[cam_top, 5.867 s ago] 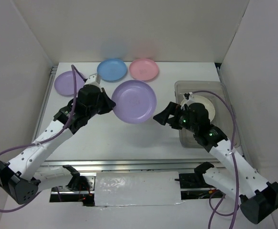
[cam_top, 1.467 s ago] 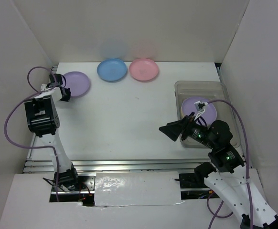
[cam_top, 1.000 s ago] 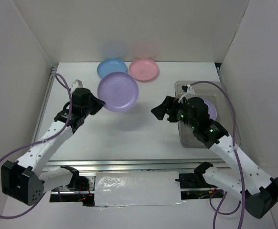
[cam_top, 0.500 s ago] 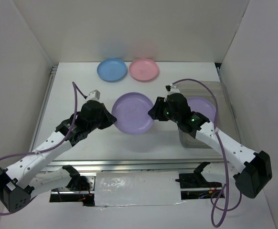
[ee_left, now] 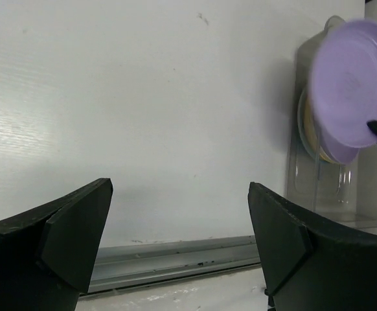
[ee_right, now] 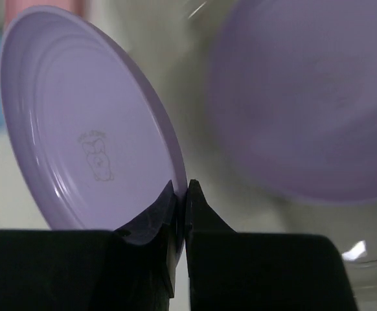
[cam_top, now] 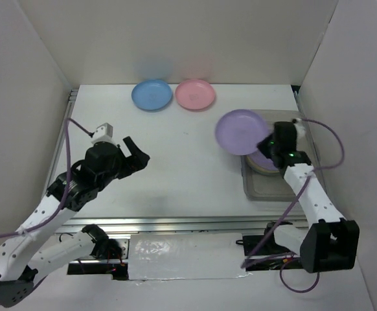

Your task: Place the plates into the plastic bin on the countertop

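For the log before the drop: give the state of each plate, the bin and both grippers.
Translucent rectangular plastic bin: upright, plates inside.
Held round purple plastic plate: tilted, above the bin's left rim.
Second purple plate: lying in the bin.
Round blue plastic plate: flat on the countertop.
Round pink plastic plate: flat on the countertop.
Left gripper: open, empty.
Right gripper: shut on the held plate's rim.

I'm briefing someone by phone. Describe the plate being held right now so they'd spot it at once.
Find the translucent plastic bin on the right. Over its far left corner the right hand pinches a purple plate by the rim. Its purple twin lies inside the bin; this one is airborne.
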`<action>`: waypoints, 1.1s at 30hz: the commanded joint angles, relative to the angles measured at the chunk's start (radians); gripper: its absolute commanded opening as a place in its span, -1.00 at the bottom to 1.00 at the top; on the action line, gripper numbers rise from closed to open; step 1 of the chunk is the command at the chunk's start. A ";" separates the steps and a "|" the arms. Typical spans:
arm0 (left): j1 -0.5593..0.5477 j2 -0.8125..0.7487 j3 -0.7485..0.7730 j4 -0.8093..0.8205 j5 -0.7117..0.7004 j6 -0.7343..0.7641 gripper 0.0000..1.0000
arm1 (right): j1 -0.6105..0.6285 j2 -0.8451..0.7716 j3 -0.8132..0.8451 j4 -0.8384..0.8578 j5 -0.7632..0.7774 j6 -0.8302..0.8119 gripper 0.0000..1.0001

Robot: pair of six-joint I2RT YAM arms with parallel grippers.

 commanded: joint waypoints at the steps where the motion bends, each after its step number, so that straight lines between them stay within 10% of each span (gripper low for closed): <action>1: 0.029 -0.088 0.031 -0.090 -0.061 0.068 0.99 | -0.278 -0.100 -0.086 0.002 -0.047 0.077 -1.00; 6: 0.081 -0.119 0.004 -0.124 -0.025 0.134 0.99 | -0.619 -0.004 -0.169 0.089 -0.290 0.058 -1.00; 14: 0.142 -0.101 -0.052 -0.087 0.074 0.191 0.99 | -0.687 0.082 -0.198 0.149 -0.367 0.020 -0.96; 18: 0.165 -0.098 -0.075 -0.053 0.114 0.208 0.99 | -0.688 0.007 -0.197 0.122 -0.355 0.020 0.99; 33: 0.251 0.060 -0.127 0.111 0.199 0.154 0.99 | -0.674 -0.222 -0.091 -0.073 -0.290 -0.020 1.00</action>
